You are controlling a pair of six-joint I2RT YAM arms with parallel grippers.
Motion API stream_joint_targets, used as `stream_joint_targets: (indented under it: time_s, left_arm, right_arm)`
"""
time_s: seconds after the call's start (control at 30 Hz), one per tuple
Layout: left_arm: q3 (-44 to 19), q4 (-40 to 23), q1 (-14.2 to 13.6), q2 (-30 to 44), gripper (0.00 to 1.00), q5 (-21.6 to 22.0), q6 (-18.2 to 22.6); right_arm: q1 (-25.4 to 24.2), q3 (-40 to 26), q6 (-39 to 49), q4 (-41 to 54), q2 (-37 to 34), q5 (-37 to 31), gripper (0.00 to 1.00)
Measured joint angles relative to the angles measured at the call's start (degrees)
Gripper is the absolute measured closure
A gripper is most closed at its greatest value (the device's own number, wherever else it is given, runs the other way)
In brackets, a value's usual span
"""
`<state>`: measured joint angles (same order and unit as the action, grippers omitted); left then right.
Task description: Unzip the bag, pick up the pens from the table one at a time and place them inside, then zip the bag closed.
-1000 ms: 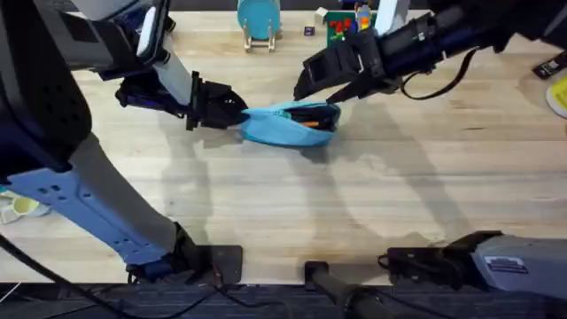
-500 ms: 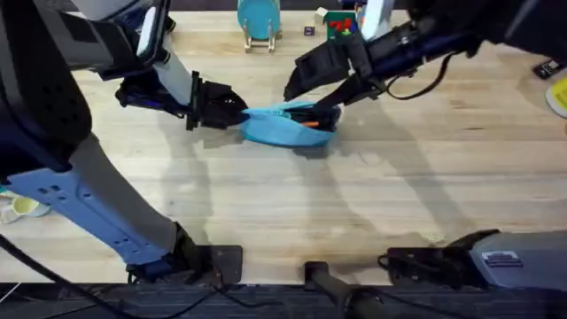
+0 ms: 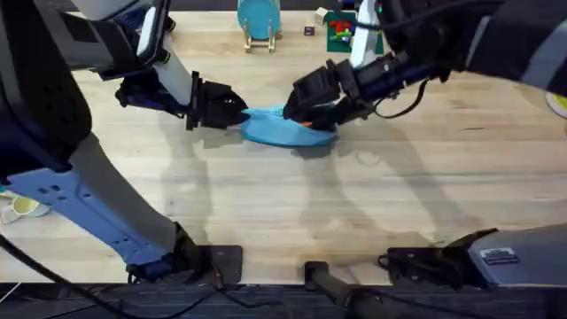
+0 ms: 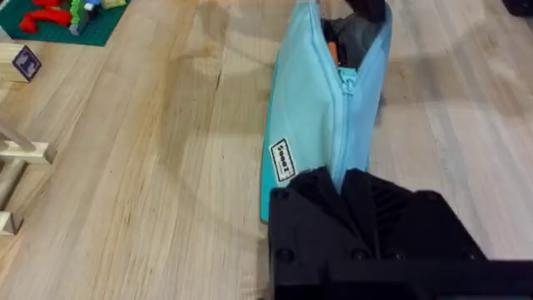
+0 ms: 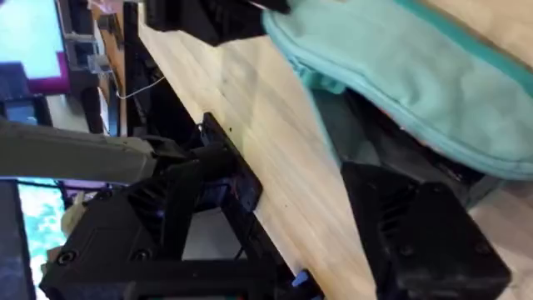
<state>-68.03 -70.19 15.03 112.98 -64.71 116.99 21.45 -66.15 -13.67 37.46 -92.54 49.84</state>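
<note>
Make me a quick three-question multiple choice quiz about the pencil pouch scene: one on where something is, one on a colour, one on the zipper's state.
1. Where does the left tool meet the bag?
A. at its end nearest the left arm
B. at its middle
C. it is far from the bag

2. What colour is the bag?
A. red
B. light blue
C. black

3. How is the zipper?
A. fully shut
B. torn off
C. open at the far end, shut near the left tool

Answers:
1 A, the left wrist view shows the bag's end running into that tool.
2 B, its fabric is light blue in every view.
3 C, the left wrist view shows the far end gaping over an orange pen, with the teeth joined nearer the tool.
</note>
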Motion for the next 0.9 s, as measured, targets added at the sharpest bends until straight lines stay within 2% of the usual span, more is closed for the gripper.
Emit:
stream_joint_targets:
  time_s: [0.13, 0.67, 0.9]
  left_arm:
    - [0.00, -0.02, 0.00, -0.01, 0.959, 0.02, 0.00]
    - [0.00, 0.00, 0.00, 0.01, 0.959, 0.02, 0.00]
    - [0.00, 0.00, 0.00, -0.01, 0.959, 0.02, 0.00]
  right_arm:
    - [0.00, 2.13, -1.32, -1.89, -0.16, 0.04, 0.006]
    - [0.00, 2.30, -2.68, -4.95, -0.37, -0.24, 0.005]
    - [0.00, 2.32, -3.17, -6.20, -2.90, -0.35, 0.005]
